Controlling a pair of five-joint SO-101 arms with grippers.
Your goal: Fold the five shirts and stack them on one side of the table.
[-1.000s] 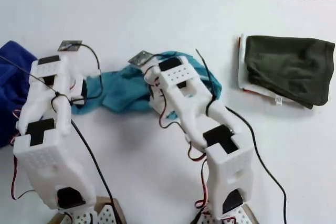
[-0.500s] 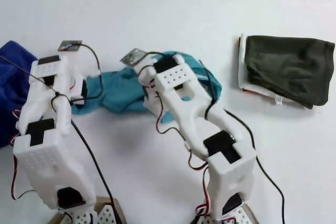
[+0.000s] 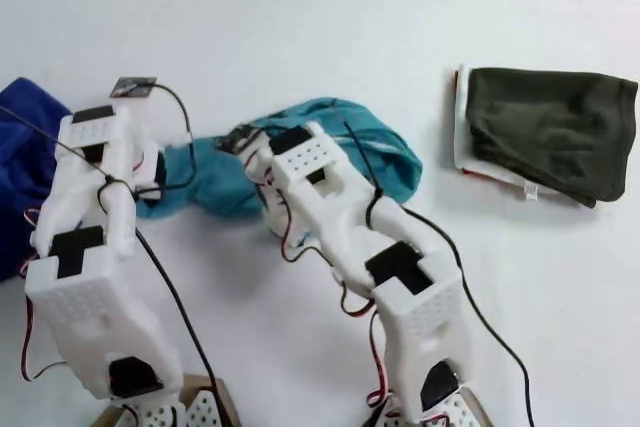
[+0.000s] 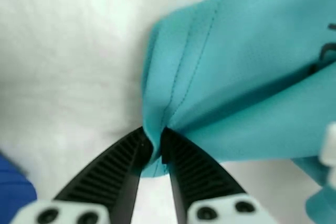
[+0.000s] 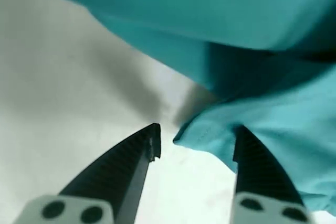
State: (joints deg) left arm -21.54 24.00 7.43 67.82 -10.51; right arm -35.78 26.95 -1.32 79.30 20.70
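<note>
A teal shirt (image 3: 340,152) lies bunched across the middle of the white table (image 3: 300,37). My left gripper (image 4: 156,148) is shut on a seamed edge of the teal shirt (image 4: 236,77) at its left end, under the left arm (image 3: 95,177). My right gripper (image 5: 197,140) is open just above the table, with a corner of the teal shirt (image 5: 262,129) between its fingers; the right arm (image 3: 330,207) covers the shirt's middle. A dark green shirt (image 3: 555,132) lies folded on a white one (image 3: 460,137) at the right side.
A dark blue shirt (image 3: 18,157) is heaped at the table's left edge, behind the left arm. Cables run along both arms. Bare table stretches along the far side and in front of the folded stack.
The right arm has swung left and toward the front over the teal shirt, uncovering the shirt's right part. The left arm has kept still.
</note>
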